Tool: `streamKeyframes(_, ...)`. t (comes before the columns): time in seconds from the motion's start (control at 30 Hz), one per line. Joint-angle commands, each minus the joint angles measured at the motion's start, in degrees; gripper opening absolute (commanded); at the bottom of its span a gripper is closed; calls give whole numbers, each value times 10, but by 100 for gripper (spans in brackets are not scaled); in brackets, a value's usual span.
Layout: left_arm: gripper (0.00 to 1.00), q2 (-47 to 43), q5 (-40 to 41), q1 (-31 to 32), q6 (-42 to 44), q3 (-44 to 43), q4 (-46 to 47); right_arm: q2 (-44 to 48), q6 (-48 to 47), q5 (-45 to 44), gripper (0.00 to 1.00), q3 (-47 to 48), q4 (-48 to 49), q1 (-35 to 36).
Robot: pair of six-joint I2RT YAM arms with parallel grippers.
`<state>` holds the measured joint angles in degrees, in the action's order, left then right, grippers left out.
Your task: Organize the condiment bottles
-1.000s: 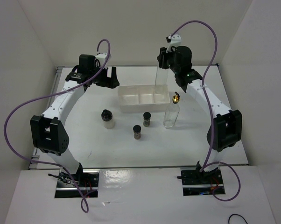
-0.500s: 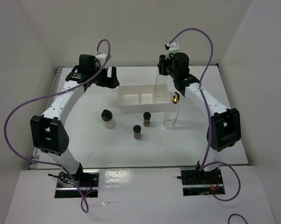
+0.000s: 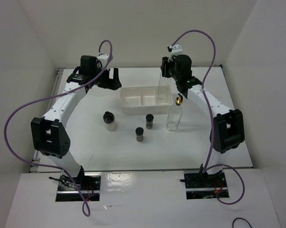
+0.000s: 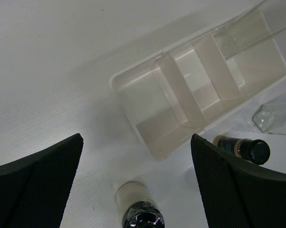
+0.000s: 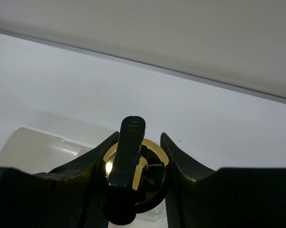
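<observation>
Between the right gripper's [image 5: 138, 166] clenched fingers sits the gold pourer top [image 5: 157, 153] of a tall clear square glass bottle [image 3: 163, 86], upright in the white three-compartment tray's [image 3: 133, 99] right end, while the left gripper [image 3: 114, 77] hangs released. Four other bottles [image 3: 174, 118] stand on the white table [image 3: 95, 140]; white walls [image 3: 133, 33] surround.

Between the fingers of the right gripper [image 5: 139, 140], the clear bottle [image 5: 158, 152] was seen topped with a gold collar and a black pourer lever. Below that gripper, the tray [image 5: 33, 142] was shown white. Ahead of the left gripper [image 4: 136, 140], whose black pads [image 4: 43, 185] were finely dotted, a whitish jar [image 4: 132, 199] with a black cap and a dark jar [image 4: 235, 146], possibly brown under its black cap, were seen. Near the right gripper, a second clear bottle [image 3: 174, 118] was capped in gold.
</observation>
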<state>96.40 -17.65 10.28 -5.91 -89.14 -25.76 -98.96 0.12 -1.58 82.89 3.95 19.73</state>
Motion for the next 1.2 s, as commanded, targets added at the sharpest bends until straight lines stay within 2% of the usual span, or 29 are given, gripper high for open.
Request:
streamKeyframes(0.0,100,-7,-1,2,13,-1,10,-7,-2,-11,0,2,79,2)
streamKeyframes(0.87,100,-12,4,2,18,10,4,-41,3,-26,0,-9,72,2)
streamKeyframes(0.93,100,-12,4,2,23,15,4,-41,3,-26,4,-9,65,2)
streamKeyframes(1.1,100,-17,4,2,23,15,4,-35,3,-32,31,-9,60,2)
streamKeyframes(1.17,100,-17,4,2,23,15,4,-30,9,-37,35,-14,60,2)
